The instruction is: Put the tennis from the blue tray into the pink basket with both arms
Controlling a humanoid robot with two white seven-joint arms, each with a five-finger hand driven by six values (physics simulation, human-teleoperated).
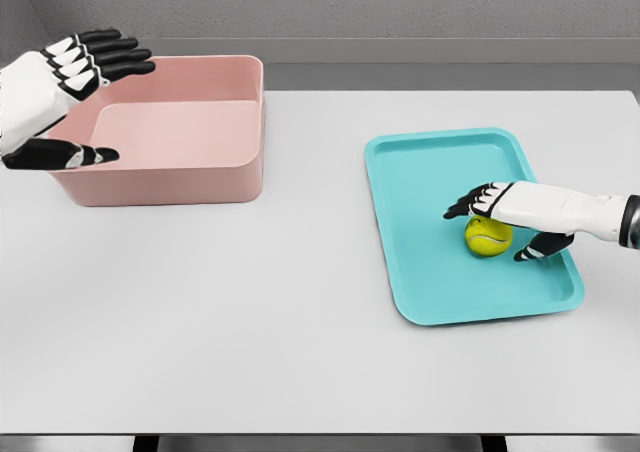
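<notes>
Right hand (505, 217) reaching in from the right edge, laid over the tennis ball (487, 237), fingers (470, 204) arched across the ball's far-left top and thumb down at its near right; closing around it, though whether gripped firmly cannot be told. Ball yellow-green, resting on the floor of the blue tray (440, 162), in the tray's near right part. Tray lying flat at right of the white table (300, 322), slightly turned. Far left, the pink basket (200, 177), open-topped. Left hand (65, 92) at the basket's left end, fingers straight and spread, thumb apart below, holding nothing.
</notes>
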